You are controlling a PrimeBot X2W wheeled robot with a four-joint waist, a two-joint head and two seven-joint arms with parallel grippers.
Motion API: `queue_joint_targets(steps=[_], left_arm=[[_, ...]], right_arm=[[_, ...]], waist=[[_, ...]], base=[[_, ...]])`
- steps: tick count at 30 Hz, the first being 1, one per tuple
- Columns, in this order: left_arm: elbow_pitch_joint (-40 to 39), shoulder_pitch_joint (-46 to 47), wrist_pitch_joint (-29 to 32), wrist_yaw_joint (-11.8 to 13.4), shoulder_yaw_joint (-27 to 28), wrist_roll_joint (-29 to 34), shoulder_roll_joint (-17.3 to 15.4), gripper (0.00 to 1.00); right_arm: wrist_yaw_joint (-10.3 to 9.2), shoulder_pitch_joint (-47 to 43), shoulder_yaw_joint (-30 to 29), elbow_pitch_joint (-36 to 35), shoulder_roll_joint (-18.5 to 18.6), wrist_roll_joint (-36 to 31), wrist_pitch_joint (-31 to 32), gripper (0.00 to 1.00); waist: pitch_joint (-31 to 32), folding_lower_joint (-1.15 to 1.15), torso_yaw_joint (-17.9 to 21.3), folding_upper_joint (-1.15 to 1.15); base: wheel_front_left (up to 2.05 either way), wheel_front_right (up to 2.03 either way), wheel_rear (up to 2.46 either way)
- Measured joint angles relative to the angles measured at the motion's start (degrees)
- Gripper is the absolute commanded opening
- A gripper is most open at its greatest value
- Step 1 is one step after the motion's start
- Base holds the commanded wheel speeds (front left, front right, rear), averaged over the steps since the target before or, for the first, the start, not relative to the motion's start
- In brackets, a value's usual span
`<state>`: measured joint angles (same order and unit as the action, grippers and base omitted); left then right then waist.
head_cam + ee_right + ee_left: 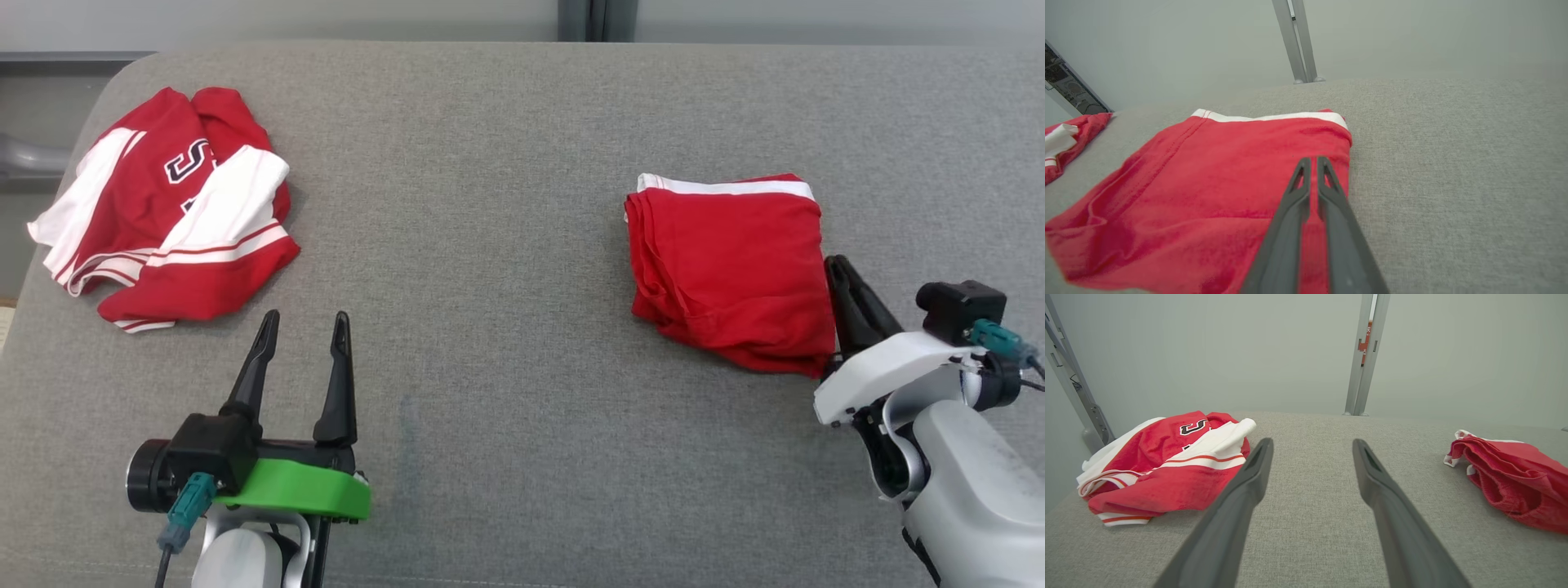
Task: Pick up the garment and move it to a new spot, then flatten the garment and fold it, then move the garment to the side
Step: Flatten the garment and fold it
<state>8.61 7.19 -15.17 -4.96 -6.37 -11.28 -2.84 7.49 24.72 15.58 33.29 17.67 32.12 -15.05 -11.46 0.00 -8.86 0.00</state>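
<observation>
Right end effector (pixel 838 263), pinched, flanks folded garment (pixel 727 261); open cushion (pixel 490 245) left.

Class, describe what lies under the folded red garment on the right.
The folded red garment rests on the grey cushion, visible around it. Whatever lies directly beneath is covered by the cloth.

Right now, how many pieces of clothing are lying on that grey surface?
2. A crumpled red-and-white garment lies at the far left; a folded red garment lies at the right, with the right gripper at its edge. Another layer tucked inside either pile could be hidden.
</observation>
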Motion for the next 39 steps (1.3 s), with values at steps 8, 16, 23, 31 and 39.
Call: queue_joint_targets(steps=[8,16,23,31,39], left_arm=[[0.3,1.2,0.0,-0.1,-1.2,0.0,0.0,1.0],[0.5,1.6,0.0,0.1,-2.1,-0.6,0.0,1.0],[1.2,1.6,0.0,0.2,-2.1,-0.3,0.0,1.0],[2.3,1.0,0.0,-0.1,-0.1,0.9,0.0,1.0],[2.8,-1.1,0.0,0.0,3.8,1.7,0.0,1.0]], right_arm=[[0.0,1.8,2.6,3.6,-4.8,-3.9,0.0,0.0],[0.0,2.0,8.7,2.1,-11.2,-5.8,0.0,0.0],[0.0,0.8,7.2,-3.7,-12.2,-6.8,0.0,0.0],[0.0,-5.3,-0.7,-14.8,-8.6,-10.5,0.0,0.03],[0.0,-13.6,-8.9,-22.0,-5.8,-12.7,0.0,1.0]], waist=[[-1.2,0.0,-1.6,0.0],[-1.8,0.0,-2.5,0.0],[-1.3,0.0,-1.1,0.0],[0.6,0.0,2.9,0.0],[3.2,0.0,7.9,0.0]], base=[[0.0,0.0,0.0],[0.0,0.0,0.0],[0.0,0.0,0.0],[0.0,0.0,0.0],[0.0,0.0,0.0]])
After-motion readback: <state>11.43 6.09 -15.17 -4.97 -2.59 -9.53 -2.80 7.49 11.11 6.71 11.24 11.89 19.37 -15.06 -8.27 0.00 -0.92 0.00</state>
